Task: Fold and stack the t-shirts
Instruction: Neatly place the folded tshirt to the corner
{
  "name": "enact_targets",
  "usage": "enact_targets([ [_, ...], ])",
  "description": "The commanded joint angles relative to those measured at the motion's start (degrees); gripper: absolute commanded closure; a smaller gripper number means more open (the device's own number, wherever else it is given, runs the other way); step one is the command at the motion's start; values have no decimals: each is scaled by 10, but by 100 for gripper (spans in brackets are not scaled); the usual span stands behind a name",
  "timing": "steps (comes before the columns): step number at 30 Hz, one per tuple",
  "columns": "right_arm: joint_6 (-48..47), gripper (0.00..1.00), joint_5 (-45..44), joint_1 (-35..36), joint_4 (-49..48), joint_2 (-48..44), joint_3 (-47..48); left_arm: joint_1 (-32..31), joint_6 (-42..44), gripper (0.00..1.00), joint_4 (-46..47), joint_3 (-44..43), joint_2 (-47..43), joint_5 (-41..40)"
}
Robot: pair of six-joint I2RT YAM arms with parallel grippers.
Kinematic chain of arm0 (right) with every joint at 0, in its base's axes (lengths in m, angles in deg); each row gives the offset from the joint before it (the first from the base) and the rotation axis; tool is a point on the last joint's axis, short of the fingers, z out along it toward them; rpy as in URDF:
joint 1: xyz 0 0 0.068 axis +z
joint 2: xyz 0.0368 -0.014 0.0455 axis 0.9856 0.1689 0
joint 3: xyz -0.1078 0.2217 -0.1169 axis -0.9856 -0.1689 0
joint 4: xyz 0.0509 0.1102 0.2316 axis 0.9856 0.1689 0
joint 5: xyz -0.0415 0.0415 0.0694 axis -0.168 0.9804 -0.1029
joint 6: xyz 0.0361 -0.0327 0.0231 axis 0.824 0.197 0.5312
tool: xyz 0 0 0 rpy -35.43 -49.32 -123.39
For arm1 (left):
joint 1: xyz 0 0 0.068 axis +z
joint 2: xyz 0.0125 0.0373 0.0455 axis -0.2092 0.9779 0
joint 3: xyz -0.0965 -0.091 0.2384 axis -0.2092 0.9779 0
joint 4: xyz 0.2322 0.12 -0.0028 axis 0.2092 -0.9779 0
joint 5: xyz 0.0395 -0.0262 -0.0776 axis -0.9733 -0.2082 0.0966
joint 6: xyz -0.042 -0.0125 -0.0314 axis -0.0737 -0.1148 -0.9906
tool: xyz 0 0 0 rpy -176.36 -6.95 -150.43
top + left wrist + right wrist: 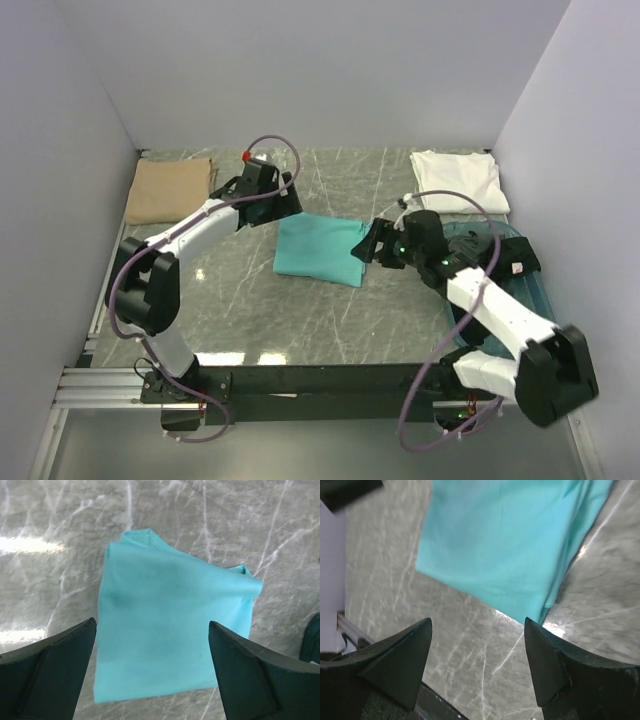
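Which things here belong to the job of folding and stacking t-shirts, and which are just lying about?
Belongs to the job: teal t-shirt, tan t-shirt, white t-shirt, blue-green plastic tub.
Lying about: nothing.

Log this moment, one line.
teal shirt: folded | left gripper: open, over it | right gripper: open, beside it | tan shirt, white shirt: back corners
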Motion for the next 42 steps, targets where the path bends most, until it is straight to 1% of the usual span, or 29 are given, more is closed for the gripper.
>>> enact_targets([
  [1, 7, 19, -105, 0, 54, -80, -21, -2, 0, 1, -22, 25, -12, -36],
  [2, 12, 19, -142, -1, 65, -98, -29, -2, -5, 1, -26, 32, -10, -41],
  [3, 15, 18, -158, -1, 87, -134, -33, -2, -7, 1, -29, 35, -8, -42],
  [7, 24, 15, -237, -4, 146, -219, -45, -1, -7, 1, -33, 34, 25, -42],
  [9, 23, 11, -275, -4, 161, -266, -57, -2, -5, 1, -36, 25, 40, -36],
  [11, 29, 6, -293, -4, 169, -295, -73, -2, 3, 1, -39, 14, 60, -28],
  [13, 32, 3, -307, -4, 176, -330, -82, -2, 6, 2, -41, 5, 83, -26],
  [14, 34, 0, -309, -4, 176, -341, -92, -2, 9, 3, -44, -3, 90, -23],
  [15, 36, 0, -312, -4, 177, -361, -96, -2, 10, 3, -45, -7, 98, -19],
  [18, 34, 0, -324, -5, 183, -389, -108, -5, 9, 8, -49, -21, 125, -6],
  [20, 32, 0, -333, -5, 190, -402, -110, -15, 10, 14, -49, -26, 138, -9],
  [22, 28, 0, -339, -5, 196, -406, -113, -30, 11, 21, -51, -30, 149, -28],
  [25, 24, 0, -351, -5, 205, -407, -112, -54, 15, 26, -75, -48, 171, -66],
  [30, 14, 0, -353, -5, 207, -399, -114, -74, 5, 31, -105, -69, 199, -102],
  [36, 5, 0, -352, -5, 201, -397, -118, -96, -14, 47, -142, -97, 226, -181],
  [37, 3, 0, -353, -5, 200, -397, -119, -99, -19, 53, -160, -104, 236, -193],
  [39, 1, 0, -353, -5, 194, -400, -120, -101, -22, 58, -173, -121, 245, -218],
  [40, 1, 0, -354, -5, 192, -401, -123, -104, -23, 72, -183, -131, 251, -228],
  [41, 0, 0, -355, -5, 191, -402, -125, -104, -24, 80, -189, -137, 254, -237],
  [42, 0, 0, -355, -5, 189, -403, -125, -104, -25, 86, -197, -142, 259, -252],
])
